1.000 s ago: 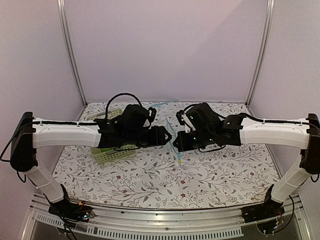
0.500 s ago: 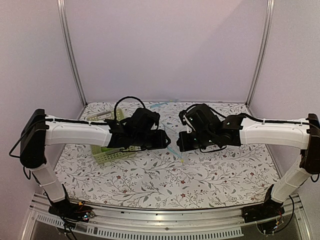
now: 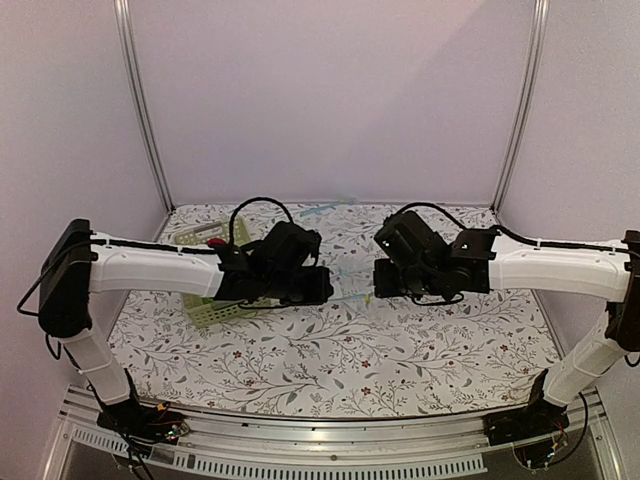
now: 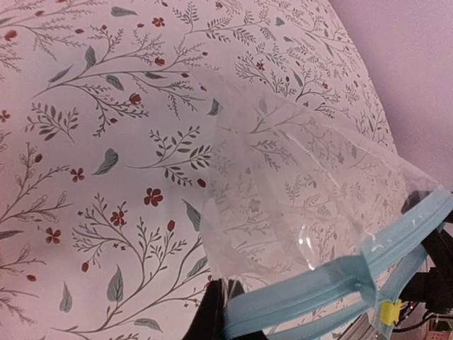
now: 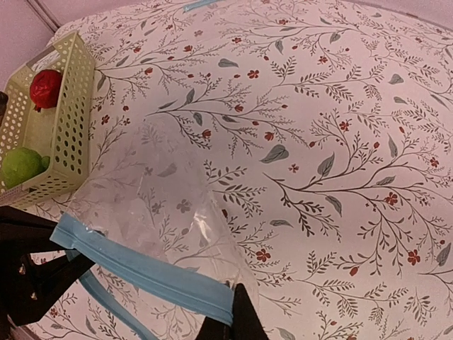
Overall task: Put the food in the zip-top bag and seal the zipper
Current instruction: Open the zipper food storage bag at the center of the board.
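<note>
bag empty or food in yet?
Empty. Through the clear bag only the floral cloth shows; the red apple and green apple sit in the basket, right wrist view.

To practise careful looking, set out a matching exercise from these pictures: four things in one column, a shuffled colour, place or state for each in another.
Things: 1 red apple; 2 zipper; 3 basket; 4 zip-top bag.
Descriptions: A clear, empty; B light blue; C pale green, perforated; D inside the basket.
Pairs: 1-D; 2-B; 3-C; 4-A.
</note>
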Robot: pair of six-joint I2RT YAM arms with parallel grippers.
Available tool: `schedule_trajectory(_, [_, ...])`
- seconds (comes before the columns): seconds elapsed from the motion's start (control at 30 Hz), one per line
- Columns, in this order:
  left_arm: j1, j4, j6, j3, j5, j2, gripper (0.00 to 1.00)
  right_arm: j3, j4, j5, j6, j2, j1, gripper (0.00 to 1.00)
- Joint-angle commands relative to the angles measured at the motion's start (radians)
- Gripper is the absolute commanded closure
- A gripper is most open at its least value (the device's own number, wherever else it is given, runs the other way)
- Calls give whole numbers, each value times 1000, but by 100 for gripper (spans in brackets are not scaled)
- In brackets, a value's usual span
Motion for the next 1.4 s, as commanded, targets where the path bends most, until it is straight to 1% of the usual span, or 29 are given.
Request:
schedule_trajectory(0.0, [2, -110, 42, 39, 8, 15, 97, 12, -49, 41, 28, -16, -12, 96])
schedule_trajectory(0.13, [1, -166, 55, 113, 49, 60, 99, 3, 35, -163, -35, -17, -24, 78])
schedule_trajectory(0.27, [1, -201, 61, 163, 48, 80, 100, -3, 71, -294, -67, -49, -24, 62])
schedule_trajectory(0.4, [6, -210, 62, 180, 59, 92, 100, -33, 88, -352, -75, -125, -22, 57])
schedule_trajectory(0.53, [8, -192, 53, 177, 81, 98, 100, -65, 93, -375, -63, -191, -22, 52])
schedule_trajectory(0.63, [10, -164, 39, 169, 97, 101, 100, -96, 107, -361, -47, -185, -23, 52])
schedule_trajectory(0.73, [9, -149, 34, 166, 119, 102, 100, -119, 160, -386, -16, -146, -22, 52])
schedule_trajectory(0.83, [10, -150, 32, 164, 123, 100, 100, -116, 201, -396, 7, -92, -18, 52])
schedule_trajectory(1.0, [12, -138, 24, 152, 128, 94, 100, -83, 222, -394, -9, 10, -2, 51])
schedule_trajectory(1.13, [16, -131, 19, 144, 127, 87, 100, -73, 236, -383, -1, 72, -1, 57])
schedule_trajectory(1.37, [16, -132, 19, 141, 129, 85, 100, -45, 248, -403, -16, 117, 0, 60])
